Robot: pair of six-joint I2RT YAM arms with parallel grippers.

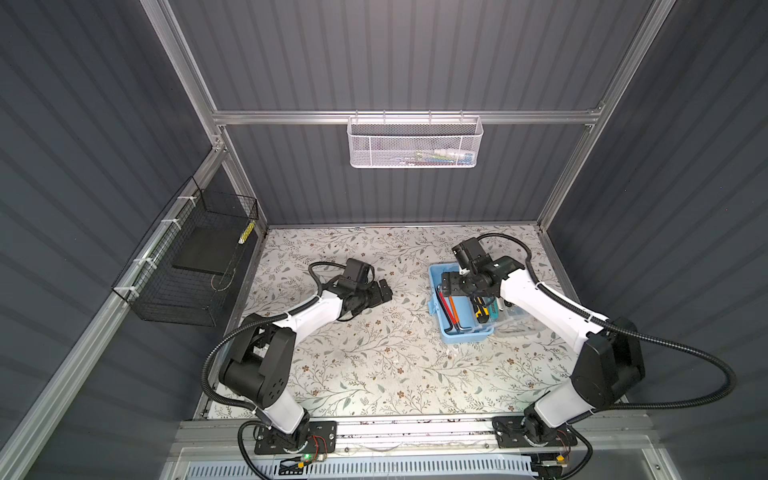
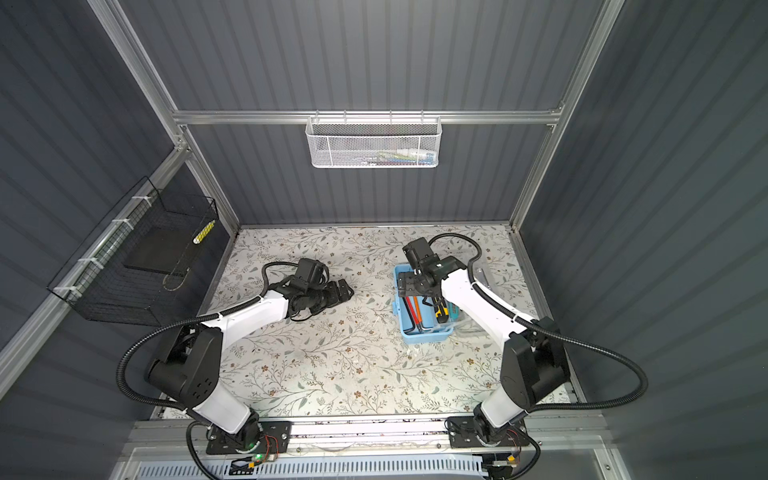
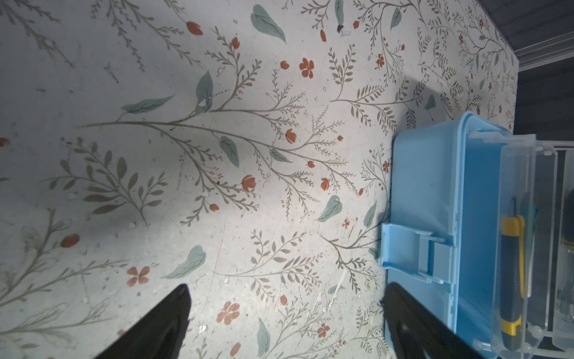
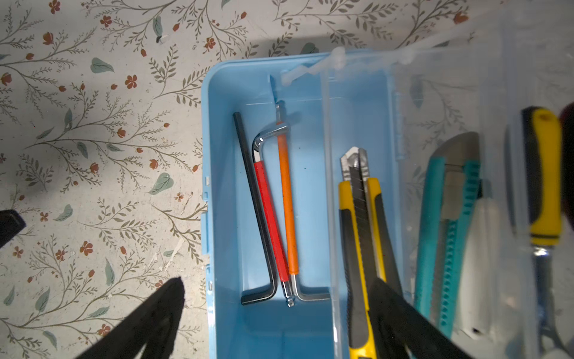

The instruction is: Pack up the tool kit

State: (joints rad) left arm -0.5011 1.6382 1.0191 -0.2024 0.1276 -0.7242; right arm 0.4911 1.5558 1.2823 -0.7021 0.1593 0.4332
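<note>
Hex keys (image 4: 267, 217) and a yellow utility knife (image 4: 360, 236) lie in the blue tool box (image 1: 465, 336), centre-right in both top views; its clear lid (image 1: 517, 322) is open, so closing likely remains; left fingers (image 3: 155, 326) and right fingers (image 4: 149, 323) spread, empty

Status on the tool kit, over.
Left gripper open, empty. Right gripper open above blue box. Three hex keys inside, clear lid open. Nothing in the way.
</note>
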